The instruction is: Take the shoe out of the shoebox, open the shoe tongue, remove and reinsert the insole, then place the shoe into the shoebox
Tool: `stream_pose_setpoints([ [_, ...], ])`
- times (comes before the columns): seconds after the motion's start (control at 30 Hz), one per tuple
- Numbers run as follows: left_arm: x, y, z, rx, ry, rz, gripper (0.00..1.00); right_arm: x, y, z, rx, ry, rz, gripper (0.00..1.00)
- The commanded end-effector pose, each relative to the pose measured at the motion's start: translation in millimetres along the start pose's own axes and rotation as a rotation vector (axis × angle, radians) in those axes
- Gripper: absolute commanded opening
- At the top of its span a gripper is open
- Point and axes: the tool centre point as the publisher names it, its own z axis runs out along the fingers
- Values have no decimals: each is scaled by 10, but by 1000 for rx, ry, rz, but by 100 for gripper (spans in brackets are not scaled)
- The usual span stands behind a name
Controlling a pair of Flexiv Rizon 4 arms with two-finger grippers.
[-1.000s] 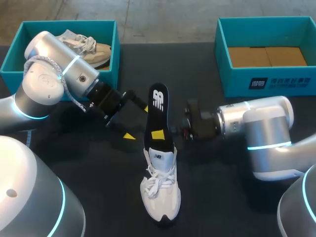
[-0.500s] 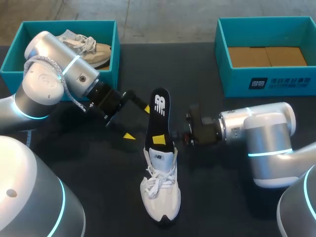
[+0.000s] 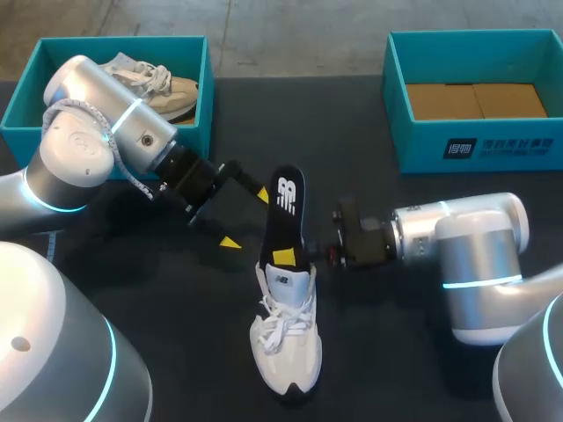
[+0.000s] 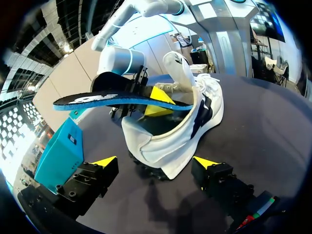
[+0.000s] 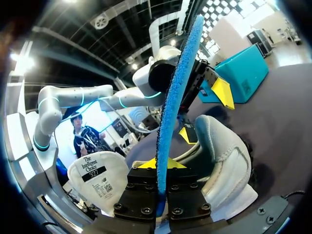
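A white sneaker lies on the black table, toe toward the front edge. A black insole stands tilted over its heel opening, its lower end inside the shoe. My right gripper is shut on the insole's lower part, coming in from the right. In the right wrist view the insole's blue underside rises from between the shut fingers of my right gripper, above the shoe. My left gripper stands open just left of the insole, empty. In the left wrist view my left gripper faces the shoe's heel, not touching it.
A teal shoebox at the back left holds a second, beige shoe. Another teal shoebox at the back right shows only its cardboard floor. My left arm lies in front of the left box.
My right gripper has moved the insole toward the table's front, lowering it deeper into the shoe's opening. The left arm and the shoe have stayed still.
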Motion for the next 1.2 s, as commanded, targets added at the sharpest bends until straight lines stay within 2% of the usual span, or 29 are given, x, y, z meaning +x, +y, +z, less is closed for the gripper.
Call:
stream_pose_setpoints([
  [0.03, 0, 10, 8, 0, 0, 1, 100, 53, -51, 22, 2, -9, 1, 0],
  [0.3, 0, 10, 8, 0, 0, 1, 100, 59, -87, 39, 11, 0, 12, 0],
  [0.6, 0, 10, 8, 0, 0, 1, 100, 66, -1, 23, 9, -6, -2, 0],
  [0.67, 0, 10, 8, 0, 0, 1, 100, 65, 18, 19, 9, -7, -4, 20],
  [0.73, 0, 10, 8, 0, 0, 1, 100, 63, 36, 17, 9, -7, -7, 31],
  [0.97, 0, 10, 8, 0, 0, 1, 100, 43, 102, 16, 9, -7, -15, 35],
  [1.2, 0, 10, 8, 0, 0, 1, 100, 43, 221, 42, 5, -6, -37, 33],
])
